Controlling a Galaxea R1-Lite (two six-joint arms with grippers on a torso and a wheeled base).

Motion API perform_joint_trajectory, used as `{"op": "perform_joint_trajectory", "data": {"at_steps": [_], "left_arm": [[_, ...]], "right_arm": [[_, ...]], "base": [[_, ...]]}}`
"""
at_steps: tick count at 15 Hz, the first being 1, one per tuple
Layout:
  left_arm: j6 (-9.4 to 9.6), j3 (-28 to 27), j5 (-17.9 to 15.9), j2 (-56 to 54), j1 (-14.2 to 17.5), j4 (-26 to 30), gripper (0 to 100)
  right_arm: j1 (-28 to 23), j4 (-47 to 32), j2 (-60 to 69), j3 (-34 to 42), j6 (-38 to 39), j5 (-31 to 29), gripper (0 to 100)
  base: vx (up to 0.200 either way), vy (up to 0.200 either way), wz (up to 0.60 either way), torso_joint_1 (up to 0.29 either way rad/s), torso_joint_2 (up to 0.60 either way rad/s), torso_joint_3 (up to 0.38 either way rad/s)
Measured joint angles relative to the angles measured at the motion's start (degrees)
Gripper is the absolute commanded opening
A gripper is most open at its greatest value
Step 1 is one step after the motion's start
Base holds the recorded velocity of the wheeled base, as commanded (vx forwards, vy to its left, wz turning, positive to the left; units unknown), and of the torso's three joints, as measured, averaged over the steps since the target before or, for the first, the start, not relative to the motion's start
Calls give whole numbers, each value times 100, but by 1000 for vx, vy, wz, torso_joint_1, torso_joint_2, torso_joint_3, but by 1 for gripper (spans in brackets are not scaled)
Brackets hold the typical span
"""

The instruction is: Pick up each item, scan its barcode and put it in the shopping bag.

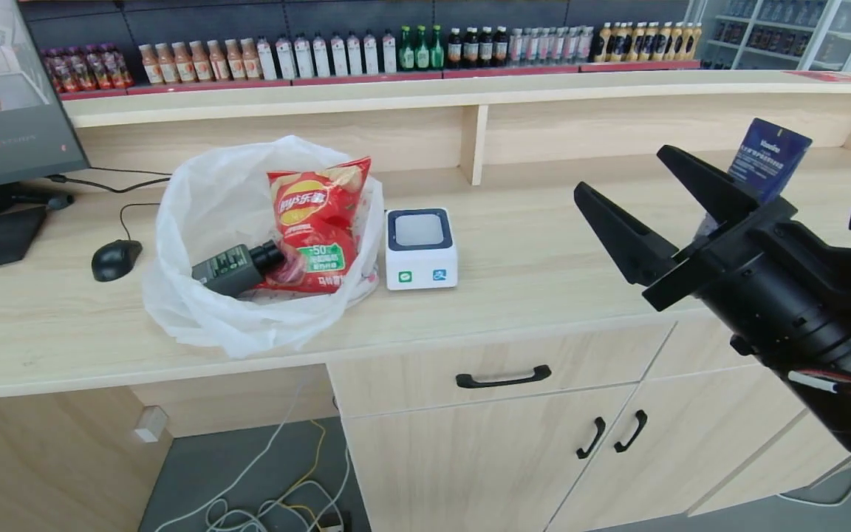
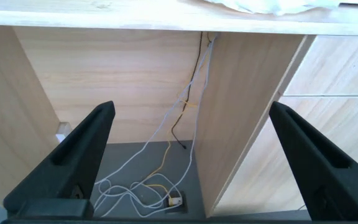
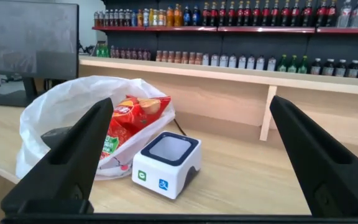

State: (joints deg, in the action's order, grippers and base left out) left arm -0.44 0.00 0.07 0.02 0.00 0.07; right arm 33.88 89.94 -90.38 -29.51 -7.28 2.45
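Your right claw [image 1: 623,171] hangs near the right end of the counter [image 1: 544,281], well apart from the bag, jaws spread wide and holding nothing. Your left claw [image 2: 191,111] sits in front of the counter, above the level of its top, facing loose cables [image 2: 148,186] on the floor, also wide open and empty. The white shopping bag [image 1: 189,310] stands on the counter just beside the scanner [image 1: 422,247]. Inside it lie a red crisp packet [image 1: 315,222] and a dark green bottle [image 1: 233,270].
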Motion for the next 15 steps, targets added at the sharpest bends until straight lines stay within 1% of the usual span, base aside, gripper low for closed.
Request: {"op": "perform_joint_trajectory", "data": {"at_steps": [9, 15], "left_arm": [[1, 0, 0, 0, 0, 4, 100], [28, 0, -2, 0, 0, 0, 100]], "right_arm": [[-12, 5, 0, 0, -13, -16, 100], [-21, 13, -101, -17, 9, -378, 100]], "base": [[0, -200, 0, 0, 5, 2], [0, 0, 0, 0, 0, 0]]}}
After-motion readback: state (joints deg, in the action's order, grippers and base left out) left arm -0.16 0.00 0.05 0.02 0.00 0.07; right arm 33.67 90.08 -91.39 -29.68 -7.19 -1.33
